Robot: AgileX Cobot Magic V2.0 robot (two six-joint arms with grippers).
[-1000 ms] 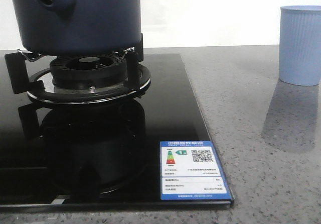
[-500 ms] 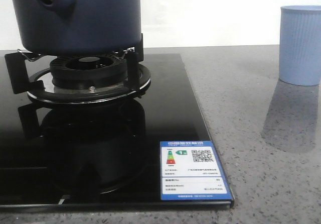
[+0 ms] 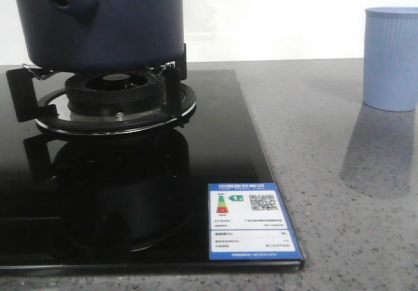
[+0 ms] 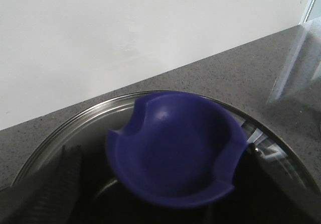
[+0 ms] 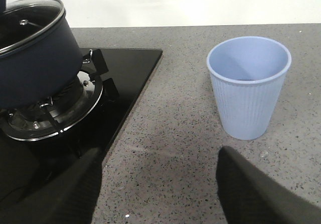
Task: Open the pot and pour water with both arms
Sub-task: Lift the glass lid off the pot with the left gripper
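The dark navy pot (image 3: 117, 23) sits on the gas burner (image 3: 117, 102) at the far left; the right wrist view shows the pot (image 5: 35, 68) with its glass lid (image 5: 30, 23) on. In the left wrist view the lid's blue knob (image 4: 175, 148) fills the space between my left gripper's (image 4: 165, 204) fingers. One ribbed finger (image 4: 65, 184) stands apart from the knob, so the gripper is open around it. My right gripper (image 5: 158, 184) hangs open over the grey counter, between the stove and the light blue cup (image 5: 248, 88). Neither gripper shows in the front view.
The black glass stove top (image 3: 215, 147) carries a blue and white label (image 3: 251, 229) at its front right corner. The light blue ribbed cup (image 3: 390, 59) stands upright on the speckled grey counter (image 3: 339, 173) at the right. A white wall runs behind.
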